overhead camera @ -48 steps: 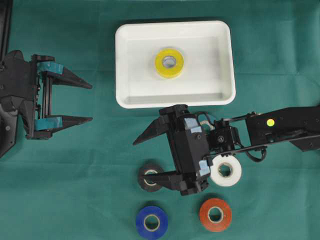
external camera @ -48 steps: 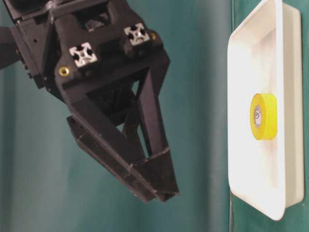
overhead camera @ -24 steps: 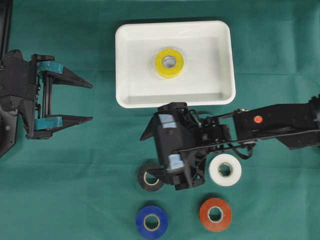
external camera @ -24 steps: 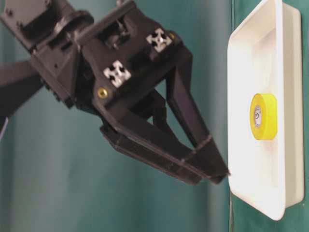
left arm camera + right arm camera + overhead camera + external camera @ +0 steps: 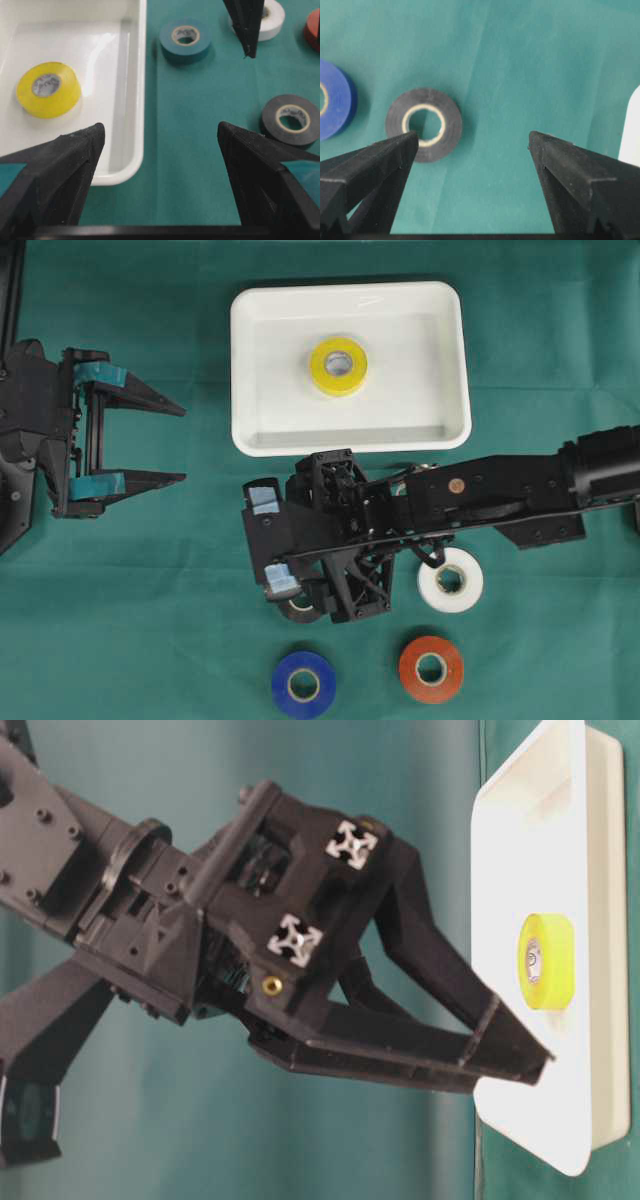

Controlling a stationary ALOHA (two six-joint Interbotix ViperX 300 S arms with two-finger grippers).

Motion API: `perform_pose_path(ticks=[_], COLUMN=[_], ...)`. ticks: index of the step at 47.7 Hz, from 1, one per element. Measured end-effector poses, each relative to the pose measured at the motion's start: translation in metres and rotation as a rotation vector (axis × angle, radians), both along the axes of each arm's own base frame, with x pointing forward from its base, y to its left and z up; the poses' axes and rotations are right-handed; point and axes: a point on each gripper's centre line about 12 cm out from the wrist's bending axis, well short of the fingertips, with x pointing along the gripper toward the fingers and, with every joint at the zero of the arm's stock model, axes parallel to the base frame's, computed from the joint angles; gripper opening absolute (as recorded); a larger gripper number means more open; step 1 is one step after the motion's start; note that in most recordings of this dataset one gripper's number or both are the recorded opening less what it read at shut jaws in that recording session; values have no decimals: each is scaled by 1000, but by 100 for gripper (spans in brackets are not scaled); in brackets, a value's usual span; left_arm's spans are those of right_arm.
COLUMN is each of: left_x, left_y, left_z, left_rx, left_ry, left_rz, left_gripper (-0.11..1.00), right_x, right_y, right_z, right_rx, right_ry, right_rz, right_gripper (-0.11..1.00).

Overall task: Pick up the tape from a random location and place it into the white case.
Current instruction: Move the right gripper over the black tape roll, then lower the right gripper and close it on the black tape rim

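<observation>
The white case (image 5: 445,350) lies at the top centre with a yellow tape (image 5: 338,365) inside it. On the green cloth lie a black tape (image 5: 292,609), a blue tape (image 5: 303,685), a red tape (image 5: 431,669) and a white tape (image 5: 451,580). My right gripper (image 5: 318,540) is open and tipped down over the black tape, which it mostly covers from above. In the right wrist view the black tape (image 5: 424,124) sits by the left fingertip of the right gripper (image 5: 472,137), untouched. My left gripper (image 5: 183,445) stands open and empty at the far left.
In the left wrist view the case rim (image 5: 136,100) lies ahead of the left gripper (image 5: 160,127), with the yellow tape (image 5: 48,89) inside. One right-gripper finger (image 5: 247,25) hangs at the top. In the table-level view the right gripper (image 5: 520,1040) hangs close to the case (image 5: 530,1120).
The right gripper has swung left and tipped downward over the black tape, still open. The left arm has stayed where it was.
</observation>
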Motion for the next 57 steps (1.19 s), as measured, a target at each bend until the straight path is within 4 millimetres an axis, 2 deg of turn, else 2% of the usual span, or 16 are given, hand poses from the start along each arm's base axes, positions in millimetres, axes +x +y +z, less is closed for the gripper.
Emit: perform_pose_path(ticks=[57], left_x=[0], left_y=[0], left_z=[0], left_rx=[1], left_ry=[0], left_rz=[-2], left_gripper=[90], right_x=[1], right_y=[0], right_z=[1], right_rx=[-3], right_ry=[7], right_rz=[-3], right_gripper=[92])
